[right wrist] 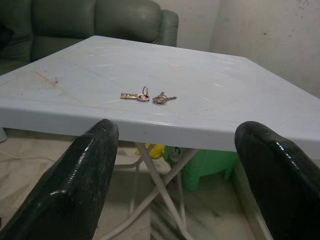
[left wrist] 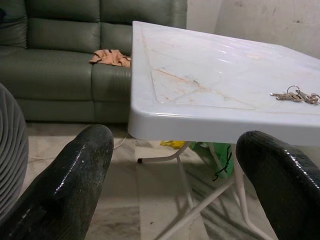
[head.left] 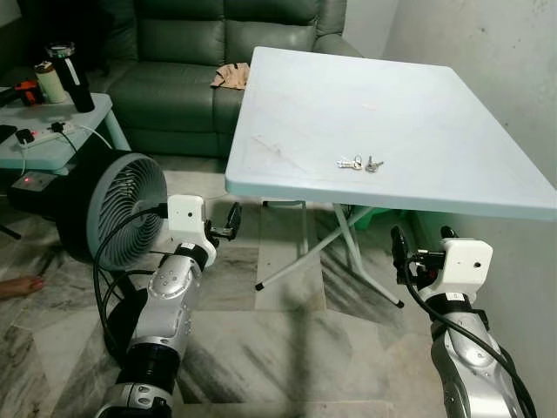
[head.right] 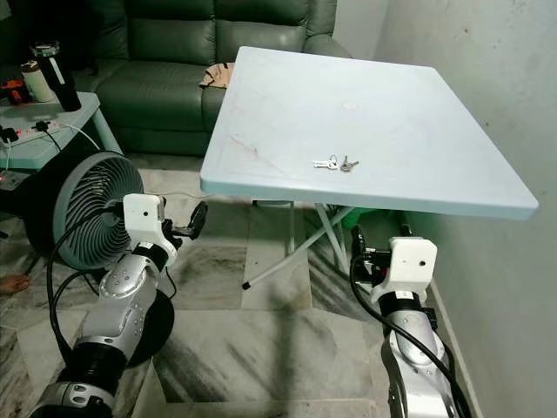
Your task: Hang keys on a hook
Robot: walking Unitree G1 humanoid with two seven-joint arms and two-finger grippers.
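A small bunch of keys (head.left: 360, 163) lies on the pale blue folding table (head.left: 287, 104), near its front edge. The same keys (right wrist: 147, 96) lie straight ahead in the right wrist view. In front of the table's front left corner my left gripper (head.left: 233, 221) is held open, holding nothing. My right gripper (head.left: 423, 246) is open too, in front of the table's front edge to the right of the keys. Both grippers are apart from the table and the keys. I see no hook.
A dark floor fan (head.left: 113, 205) stands just left of my left arm. A green sofa (head.left: 174, 52) with a tan cloth (head.left: 231, 76) is behind the table. A side table (head.left: 52, 131) with bottles is at far left. A wall (head.left: 487, 52) runs along the right.
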